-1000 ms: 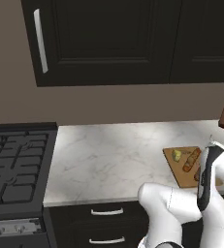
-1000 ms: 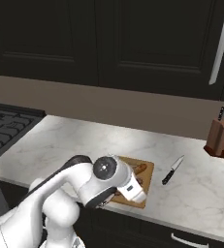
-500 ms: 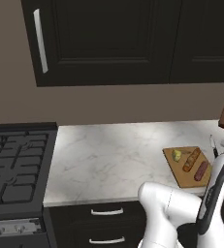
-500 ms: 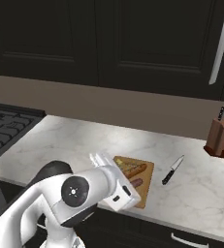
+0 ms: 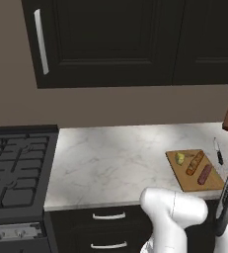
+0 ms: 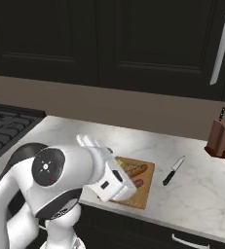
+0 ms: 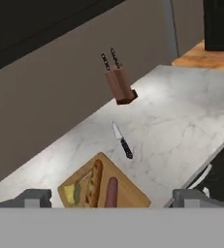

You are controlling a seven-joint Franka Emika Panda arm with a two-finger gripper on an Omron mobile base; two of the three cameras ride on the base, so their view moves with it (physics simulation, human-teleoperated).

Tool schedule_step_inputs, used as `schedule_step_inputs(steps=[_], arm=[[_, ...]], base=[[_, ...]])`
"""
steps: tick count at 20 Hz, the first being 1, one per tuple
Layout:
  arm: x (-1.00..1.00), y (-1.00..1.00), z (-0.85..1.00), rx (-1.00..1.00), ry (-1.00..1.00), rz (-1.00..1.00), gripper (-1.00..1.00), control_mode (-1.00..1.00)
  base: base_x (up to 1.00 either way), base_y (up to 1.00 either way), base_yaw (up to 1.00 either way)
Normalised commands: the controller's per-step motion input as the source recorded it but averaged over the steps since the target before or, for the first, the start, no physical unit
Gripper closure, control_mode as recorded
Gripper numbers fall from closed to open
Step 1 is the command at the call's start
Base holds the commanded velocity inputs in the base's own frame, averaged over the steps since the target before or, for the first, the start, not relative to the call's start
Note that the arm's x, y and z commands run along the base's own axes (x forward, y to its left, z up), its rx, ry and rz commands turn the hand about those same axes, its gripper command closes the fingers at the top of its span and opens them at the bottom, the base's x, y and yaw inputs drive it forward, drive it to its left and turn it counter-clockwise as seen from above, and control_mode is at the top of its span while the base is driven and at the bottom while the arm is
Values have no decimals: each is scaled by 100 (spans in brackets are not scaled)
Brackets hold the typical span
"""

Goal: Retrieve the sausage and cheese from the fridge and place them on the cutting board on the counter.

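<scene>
You have the gripper (image 7: 106, 197) spread wide and empty above the cutting board (image 5: 196, 171) on the counter (image 5: 120, 155), where sausage (image 5: 204, 174) and cheese (image 5: 180, 158) lie (a lighter stick (image 5: 194, 163) between them), knife (image 7: 122, 140) just beside the board.

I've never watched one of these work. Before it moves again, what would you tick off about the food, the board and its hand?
1. Sausage lying on the cutting board: ok.
2. Cheese on the board, at its far corner: ok.
3. Hand open and holding nothing: ok.
4. Hand clear of the food, raised above the board: ok.
5. Knife lying on the counter apart from the board: ok.
6. Fridge door shut again: cannot tell.
</scene>
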Motion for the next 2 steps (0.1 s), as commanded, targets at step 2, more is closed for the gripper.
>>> schedule_step_inputs(steps=[2], arm=[[-50,2,72,5,34,2,-100,-100]], base=[[0,0,0]])
